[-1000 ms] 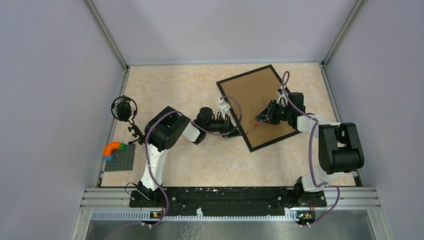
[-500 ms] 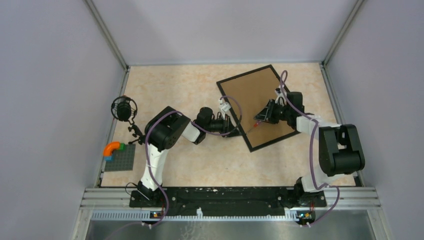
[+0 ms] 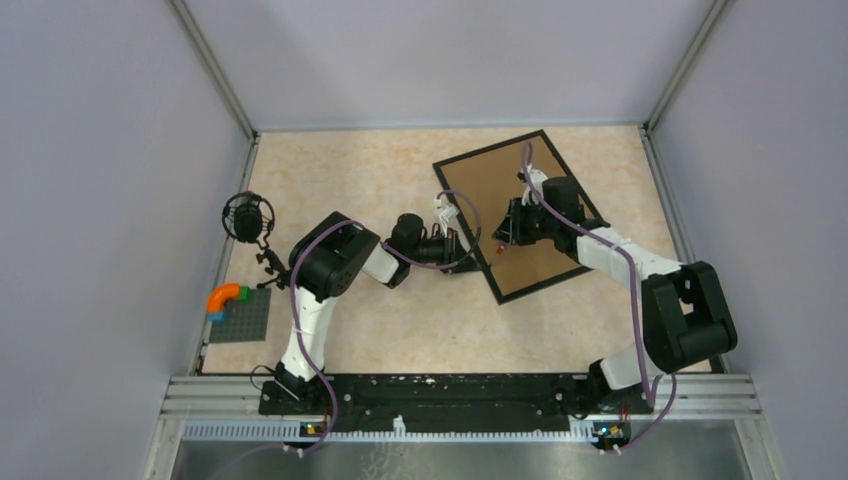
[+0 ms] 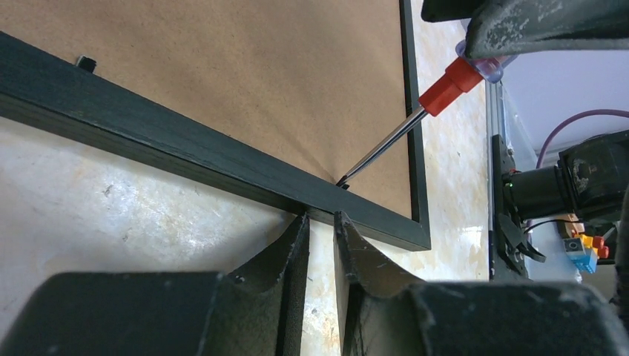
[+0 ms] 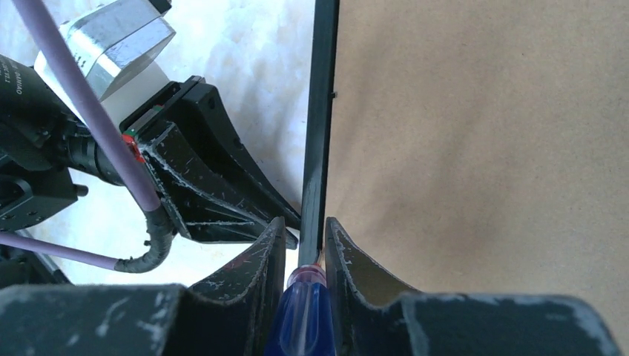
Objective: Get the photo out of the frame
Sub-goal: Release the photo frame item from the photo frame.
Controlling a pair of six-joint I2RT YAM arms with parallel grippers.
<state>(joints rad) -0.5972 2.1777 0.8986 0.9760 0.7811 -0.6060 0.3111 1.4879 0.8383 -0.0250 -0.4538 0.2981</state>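
Brown backing board is seen face-up in the black frame [image 3: 515, 215], which lies on the worktop [image 3: 350, 190], so the photo is hidden and not yet removed. A screwdriver [image 4: 415, 119] is gripped in the right pincer [image 5: 305, 245], its tip set at a clip on the frame's edge, which is braced by the nearly closed, empty left pincer [image 4: 320, 230].

Bright, even light with soft shadows throughout; both wrist views blur close up, especially the near tool fingers [image 4: 285, 259].

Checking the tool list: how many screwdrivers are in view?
1. The screwdriver is in the right gripper, its tip at the frame's edge by the left gripper. Others may be hidden.
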